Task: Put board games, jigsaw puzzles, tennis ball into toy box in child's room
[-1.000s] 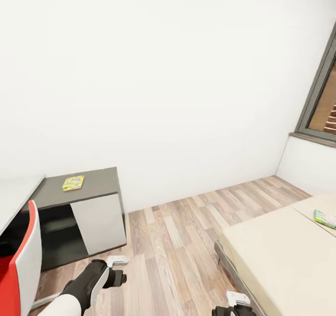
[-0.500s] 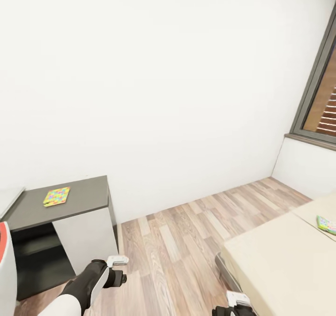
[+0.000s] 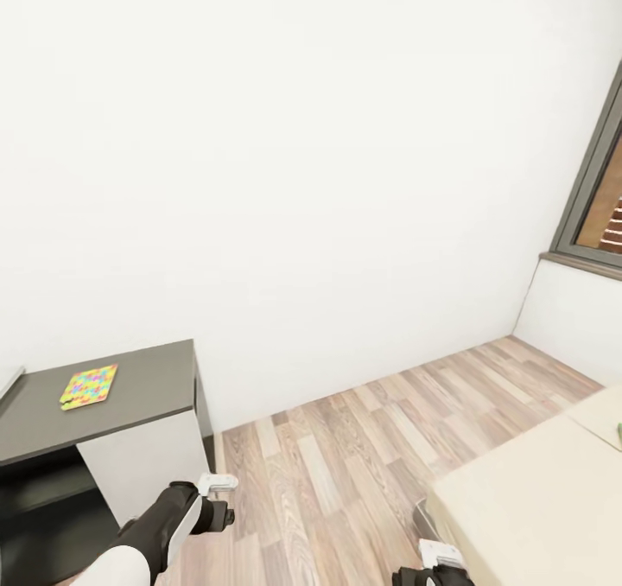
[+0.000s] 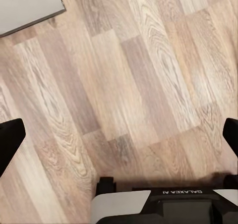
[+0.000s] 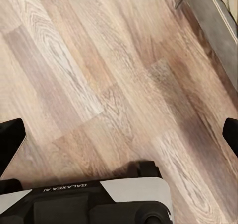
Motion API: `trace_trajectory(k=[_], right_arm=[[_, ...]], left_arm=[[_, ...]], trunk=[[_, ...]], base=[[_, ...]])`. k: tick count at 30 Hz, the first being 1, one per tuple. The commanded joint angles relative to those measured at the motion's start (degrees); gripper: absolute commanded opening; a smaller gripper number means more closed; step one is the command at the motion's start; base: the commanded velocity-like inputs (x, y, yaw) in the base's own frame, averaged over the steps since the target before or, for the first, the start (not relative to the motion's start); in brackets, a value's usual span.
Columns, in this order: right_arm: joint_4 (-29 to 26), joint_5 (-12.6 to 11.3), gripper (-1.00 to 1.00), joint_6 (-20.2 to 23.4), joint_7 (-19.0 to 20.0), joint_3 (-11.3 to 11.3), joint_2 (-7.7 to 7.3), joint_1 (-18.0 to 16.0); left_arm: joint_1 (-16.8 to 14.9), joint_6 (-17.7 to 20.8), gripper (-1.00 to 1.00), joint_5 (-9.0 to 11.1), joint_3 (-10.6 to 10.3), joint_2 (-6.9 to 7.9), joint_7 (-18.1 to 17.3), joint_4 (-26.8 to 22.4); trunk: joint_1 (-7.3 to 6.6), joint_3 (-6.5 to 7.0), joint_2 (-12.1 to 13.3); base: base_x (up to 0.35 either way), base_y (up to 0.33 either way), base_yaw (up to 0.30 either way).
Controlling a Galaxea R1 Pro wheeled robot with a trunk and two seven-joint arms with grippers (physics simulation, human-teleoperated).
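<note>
Jigsaw puzzle (image 3: 88, 386) flat on dark table (image 3: 138, 396) at 8 o'clock; bed (image 3: 536, 508) at 4 o'clock. Left tool (image 4: 119, 135) and right tool (image 5: 119, 135) both released, empty, over wood floor (image 3: 345, 448).

left arm (image 3: 160, 530): white shell on the near segment, black sleeve-like segment further out, small white plate at the wrist end
left gripper (image 4: 119, 137): black fingertips at both frame edges; body white panel beside dark grey housing, "GALAXEA AI" printed white, reads upside down
right gripper (image 5: 119, 135): same build, black fingertips, white panel over black housing, same lettering
right arm (image 3: 436, 569): black, small white plate on top
</note>
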Motion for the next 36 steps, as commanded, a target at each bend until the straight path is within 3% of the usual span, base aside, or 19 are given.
trace_trajectory(k=[1,10,17,36], right_arm=[[-0.13,-0.41,1.00,0.28,-0.23,-0.25,0.04,-0.02],[-0.13,-0.34,1.00,0.27,-0.20,-0.24,0.05,-0.03],[-0.13,-0.36,1.00,0.27,-0.17,-0.24,0.01,-0.01],[-0.13,-0.32,1.00,0.27,-0.14,-0.24,0.01,-0.03]], left_arm=[[-0.03,0.31,1.00,0.00,-0.01,0.00,-0.10,-0.10],[-0.03,0.29,1.00,-0.01,-0.06,0.00,-0.10,-0.10],[-0.03,0.30,1.00,-0.01,-0.07,0.00,-0.10,-0.10],[-0.03,0.31,1.00,-0.01,-0.22,0.00,-0.10,-0.10]], trunk=[[0.06,-0.12,-0.10],[0.06,-0.12,-0.10],[0.06,-0.12,-0.10],[0.06,-0.12,-0.10]], base=[[0.332,0.034,0.000],[0.332,0.012,-0.030],[0.291,0.001,-0.202],[0.033,0.025,-0.276]])
